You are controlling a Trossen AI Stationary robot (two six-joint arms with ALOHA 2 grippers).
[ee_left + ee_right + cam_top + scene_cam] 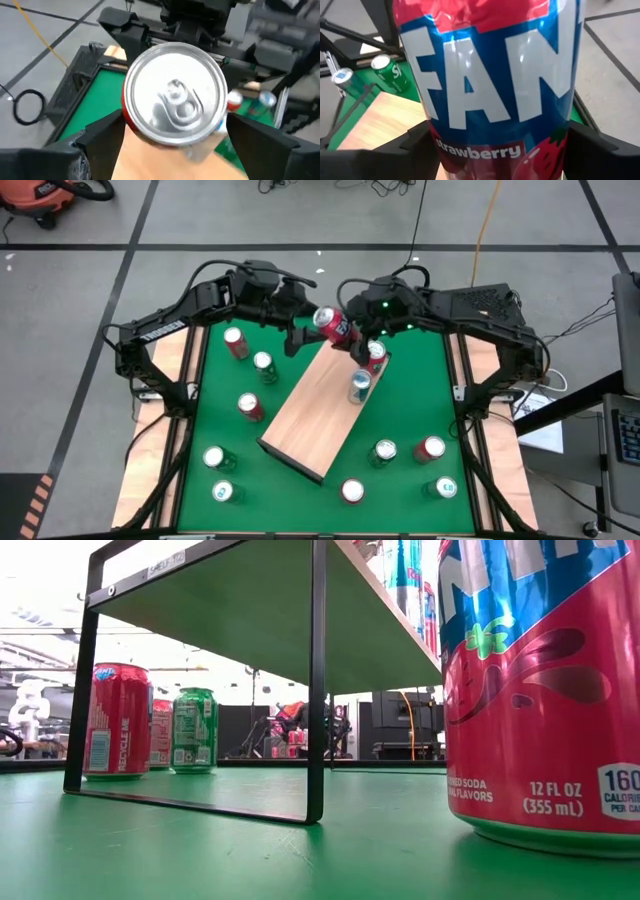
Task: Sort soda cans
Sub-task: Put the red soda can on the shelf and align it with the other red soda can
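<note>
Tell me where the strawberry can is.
High view: the strawberry can hangs tilted above the wooden board's far end, between the left gripper and right gripper.

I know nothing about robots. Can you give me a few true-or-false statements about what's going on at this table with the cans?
1. A red can is up in the air between the two arms. True.
2. The wooden board has nothing on it. False: a red can on the board and a blue can stand at one end of it.
3. The right gripper grips the raised can by its sides. True.
4. Every can on the table is red. False: some are green, such as the green can on the mat.
5. The raised can's label reads "strawberry". True.
</note>
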